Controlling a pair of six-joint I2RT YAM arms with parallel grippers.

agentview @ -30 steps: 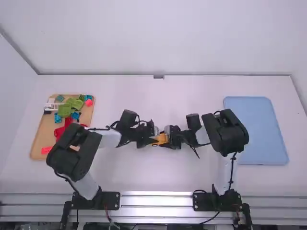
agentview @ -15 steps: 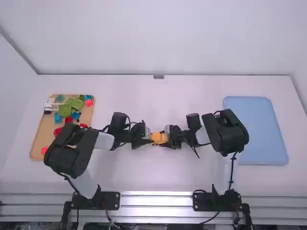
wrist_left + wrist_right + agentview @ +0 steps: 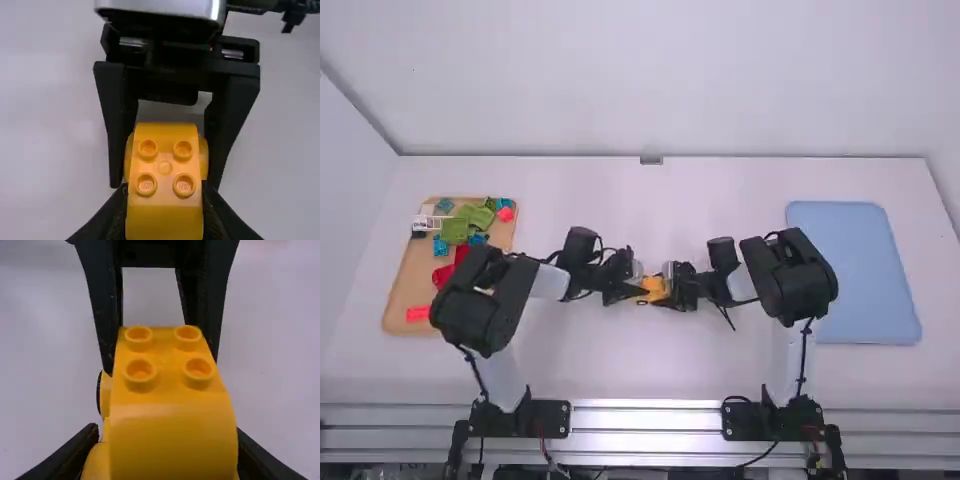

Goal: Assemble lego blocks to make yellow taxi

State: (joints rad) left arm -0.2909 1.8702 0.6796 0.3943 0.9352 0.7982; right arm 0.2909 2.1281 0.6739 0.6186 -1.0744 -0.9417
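– What's in the containers, from your desk?
– In my high view, the wooden tray (image 3: 400, 280) lies at nine o'clock from the grippers. Inside it I see green blocks (image 3: 475, 215) near one o'clock, a pink block (image 3: 505, 214) just right of them, a white piece (image 3: 426, 223) at eleven, blue blocks (image 3: 441, 246) near the middle, red pieces (image 3: 442, 276) partly under the left arm (image 3: 495, 300), and a bright red block (image 3: 418, 314) at seven. The blue tray (image 3: 853, 270) is at three o'clock.
– Any writing?
– Small raised lettering on the studs (image 3: 146, 184), in my left wrist view. I'll leave it unread.
– And the taxi?
– The yellow assembly (image 3: 655, 290) is mid-table, between the grippers. I can't tell whether it touches the table.
– What are the grippers doing?
– I've got the left gripper (image 3: 638, 289) pinching it from the nine o'clock side and the right gripper (image 3: 673, 289) pinching it from three.
– What do the wrist cameras add?
– On the left wrist view I get four studs and a smooth end. The right wrist view gives me a curved slope beyond four studs, and a rounded yellow part (image 3: 104, 392) with a dark rim low on one flank.
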